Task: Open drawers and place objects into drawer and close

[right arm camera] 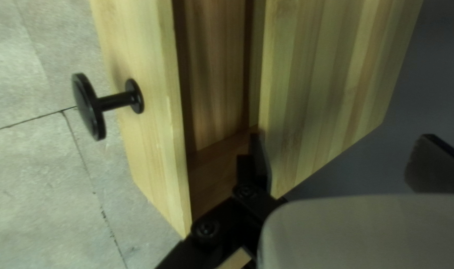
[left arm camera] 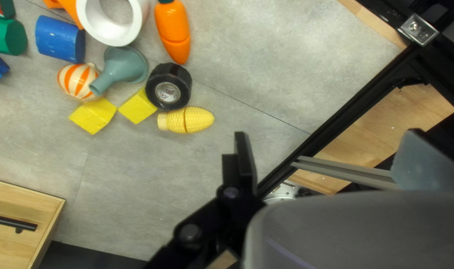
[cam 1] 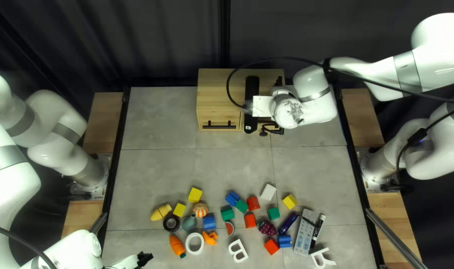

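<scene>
In the top left view, a pale wooden cabinet with a black bar handle stands at the table's far edge. The things to be stowed lie loose across the near half, among them a ribbed purple toy grape bunch and a slim grey button remote. The remote looks light but rigid and smooth; pinch it across its narrow width, near the middle.

In the left wrist view, the left gripper has its jaws wide apart with nothing between them. Ahead lies a yellow ribbed toy corn cob, probably light and hard, best taken across its waist. The glossy black tape roll just beside it may be heavier and could roll if nudged.

In the right wrist view, the right gripper also has wide jaws: one finger reaches into the opening behind the wooden drawer front with its black round knob, the other is well outside. The drawer should be stiff and slide evenly if drawn by that knob; pushing flat near its centre would avoid jamming when closing.
</scene>
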Controlling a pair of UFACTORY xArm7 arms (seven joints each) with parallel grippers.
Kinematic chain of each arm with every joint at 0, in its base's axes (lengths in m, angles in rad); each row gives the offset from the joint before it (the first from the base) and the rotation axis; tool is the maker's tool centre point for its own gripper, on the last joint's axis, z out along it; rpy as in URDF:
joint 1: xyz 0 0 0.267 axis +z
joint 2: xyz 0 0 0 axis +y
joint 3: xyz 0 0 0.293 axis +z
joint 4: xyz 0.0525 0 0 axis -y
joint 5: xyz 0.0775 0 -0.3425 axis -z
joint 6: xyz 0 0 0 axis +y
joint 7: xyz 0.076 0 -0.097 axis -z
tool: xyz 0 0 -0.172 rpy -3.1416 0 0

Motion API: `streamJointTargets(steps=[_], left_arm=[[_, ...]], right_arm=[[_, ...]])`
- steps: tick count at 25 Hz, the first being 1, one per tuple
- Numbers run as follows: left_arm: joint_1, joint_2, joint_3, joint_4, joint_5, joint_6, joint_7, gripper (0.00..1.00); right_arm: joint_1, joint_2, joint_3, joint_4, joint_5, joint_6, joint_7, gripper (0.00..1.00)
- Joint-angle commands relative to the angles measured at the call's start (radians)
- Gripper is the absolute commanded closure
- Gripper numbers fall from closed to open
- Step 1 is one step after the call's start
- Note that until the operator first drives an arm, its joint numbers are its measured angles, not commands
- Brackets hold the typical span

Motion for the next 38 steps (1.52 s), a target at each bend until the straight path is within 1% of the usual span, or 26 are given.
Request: streamJointTargets(steps=[1, 3, 6, 8, 14, 17, 20, 23, 24, 26, 28, 32, 38], left_arm=[[0.000, 0.000, 0.000, 0.000, 0.000, 0.000, 0.000, 0.00], [0.000, 0.000, 0.000, 0.000, 0.000, 0.000, 0.000, 0.00], [0.000, 0.000, 0.000, 0.000, 0.000, 0.000, 0.000, 0.00], [0.000, 0.000, 0.000, 0.000, 0.000, 0.000, 0.000, 0.00], [0.000, 0.000, 0.000, 0.000, 0.000, 0.000, 0.000, 0.00], [0.000, 0.000, 0.000, 0.000, 0.000, 0.000, 0.000, 0.00], [0.000, 0.000, 0.000, 0.000, 0.000, 0.000, 0.000, 0.00], [0.000, 0.000, 0.000, 0.000, 0.000, 0.000, 0.000, 0.00], [0.000, 0.000, 0.000, 0.000, 0.000, 0.000, 0.000, 0.00], [0.000, 0.000, 0.000, 0.000, 0.000, 0.000, 0.000, 0.00], [0.000, 0.000, 0.000, 0.000, 0.000, 0.000, 0.000, 0.00], [0.000, 0.000, 0.000, 0.000, 0.000, 0.000, 0.000, 0.00], [0.000, 0.000, 0.000, 0.000, 0.000, 0.000, 0.000, 0.00]], right_arm=[[-0.002, -0.023, -0.016, 0.039, 0.092, -0.002, -0.061, 0.00], [0.000, -0.027, -0.021, 0.068, 0.143, 0.015, -0.087, 0.00], [0.009, -0.020, -0.024, 0.142, 0.257, 0.069, -0.124, 0.00], [0.015, -0.008, -0.021, 0.182, 0.323, 0.095, -0.119, 0.00], [0.044, -0.014, 0.000, 0.189, 0.472, 0.090, -0.066, 0.00], [0.067, -0.033, 0.020, 0.186, 0.511, 0.099, -0.051, 0.00], [0.088, -0.066, 0.037, 0.153, 0.541, 0.086, -0.047, 0.00], [0.098, -0.094, 0.039, 0.090, 0.558, 0.032, -0.067, 0.00], [0.100, -0.093, 0.035, 0.065, 0.569, -0.002, -0.089, 0.00], [0.102, -0.074, 0.028, 0.052, 0.586, -0.033, -0.137, 0.00], [0.099, -0.050, 0.018, 0.049, 0.602, -0.054, -0.197, 0.00], [0.093, -0.004, 0.003, 0.079, 0.627, -0.045, -0.286, 0.00], [0.086, 0.009, -0.006, 0.063, 0.624, -0.045, -0.330, 0.00]])
